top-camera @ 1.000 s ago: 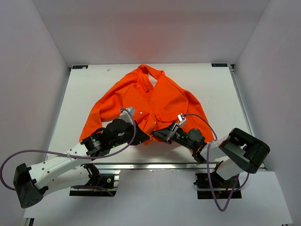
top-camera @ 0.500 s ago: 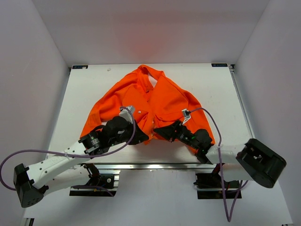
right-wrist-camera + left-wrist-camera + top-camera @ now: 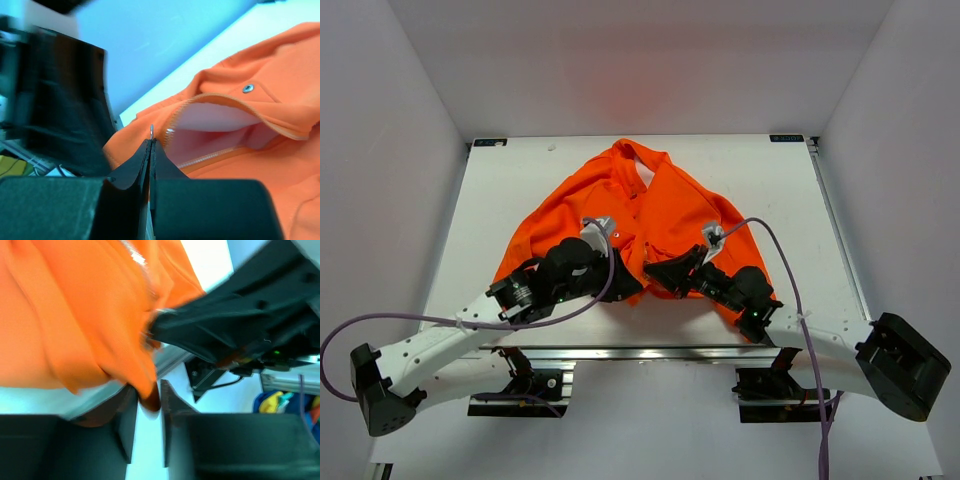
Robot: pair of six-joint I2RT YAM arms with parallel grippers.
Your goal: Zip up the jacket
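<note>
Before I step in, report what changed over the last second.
The right end effector, shut on the zipper pull, slid up the jacket front as its arm swung outward. The left end effector rose slightly. The jacket stayed spread.

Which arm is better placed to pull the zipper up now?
Right, probably. The right tool is shut on the zipper pull at the jacket front; the left tool merely straddles a fabric edge, jaws apart.

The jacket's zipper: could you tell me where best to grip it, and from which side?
Probably the small metal zipper pull, pinched from the hem end of the jacket: it stands up, and the open front runs away toward the collar.
</note>
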